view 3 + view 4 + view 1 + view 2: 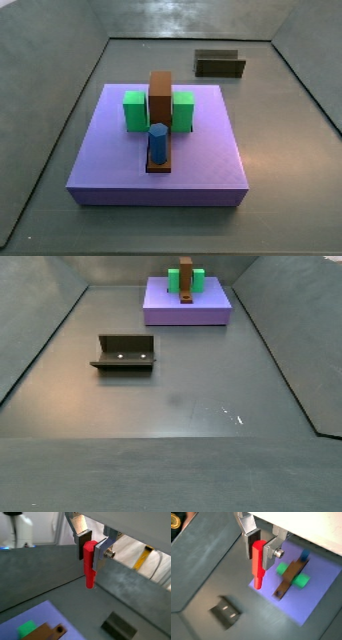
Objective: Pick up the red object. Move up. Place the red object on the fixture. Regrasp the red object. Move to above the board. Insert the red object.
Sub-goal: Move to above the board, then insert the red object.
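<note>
Grey enclosure floor with grey walls, seen in all views. Red object (89, 564) is off the floor, clamped between the gripper (89, 543) fingers (83, 541), silver plates with dark pads pressed on its upper end. Same grasp in a wrist view (258, 564), gripper (260, 544) closed on the peg. Long axis runs in line with the fingers, most of the peg sticking out past the fingertips toward the floor. Gripper and peg don't show in either side view, so they sit high above the scene.

Fixture (124, 353) stands on the floor, well apart from the board (187, 306); also visible as a dark box below the peg in wrist views (120, 626) (226, 611). Board (160, 150) carries green blocks (135, 110), brown block (160, 100), blue cylinder (158, 143).

Judgement: the peg is lifted, next is inserting it into the free hole on the board. The board lies below and offset from the peg tip, so the move needs a lateral shift and then a descent.
</note>
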Tool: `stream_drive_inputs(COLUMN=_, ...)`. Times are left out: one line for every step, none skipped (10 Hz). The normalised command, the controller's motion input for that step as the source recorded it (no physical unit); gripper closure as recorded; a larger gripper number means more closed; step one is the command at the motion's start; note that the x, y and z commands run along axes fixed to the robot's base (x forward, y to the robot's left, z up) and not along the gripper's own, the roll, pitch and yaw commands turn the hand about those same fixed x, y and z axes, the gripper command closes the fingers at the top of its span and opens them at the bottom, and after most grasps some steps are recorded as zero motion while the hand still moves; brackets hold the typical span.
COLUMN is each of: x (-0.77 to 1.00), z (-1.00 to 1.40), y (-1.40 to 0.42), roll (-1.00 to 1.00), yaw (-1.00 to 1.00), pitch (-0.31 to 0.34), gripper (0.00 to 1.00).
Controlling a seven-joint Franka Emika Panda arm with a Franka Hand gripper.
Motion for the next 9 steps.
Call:
stream_drive_inputs(x=-0.15, z=0.04, y=-0.15, roll=-1.00, yaw=0.04, pitch=0.113, gripper=1.00)
stream_drive_inputs(x=-0.13, z=0.02, y=-0.08, roll=-1.00, yaw=0.05, pitch=0.091, gripper=1.00)
stream_drive_inputs(x=-0.10, z=0.01, y=-0.03, roll=-1.00, yaw=0.05, pitch=0.071, gripper=1.00)
stream_drive_inputs(x=-0.07, z=0.00, y=0.02, roll=-0.84, yaw=0.04, pitch=0.040, gripper=1.00)
stream_drive_inputs(x=-0.05, z=0.00, y=0.02, roll=-0.59, yaw=0.02, pitch=0.010, gripper=1.00)
stream_drive_inputs(x=-0.04, z=0.00, y=0.01, roll=-0.40, yaw=0.01, pitch=-0.002, gripper=1.00)
stream_drive_inputs(x=-0.03, z=0.00, y=0.01, roll=-0.26, yaw=0.01, pitch=-0.009, gripper=1.00)
stream_drive_inputs(x=0.01, z=-0.30, y=0.47, roll=-0.33, yaw=0.00, pitch=-0.034, gripper=1.00)
stream_drive_inputs(x=0.00, z=-0.48, y=0.76, roll=-0.33, yaw=-0.05, pitch=-0.051, gripper=1.00)
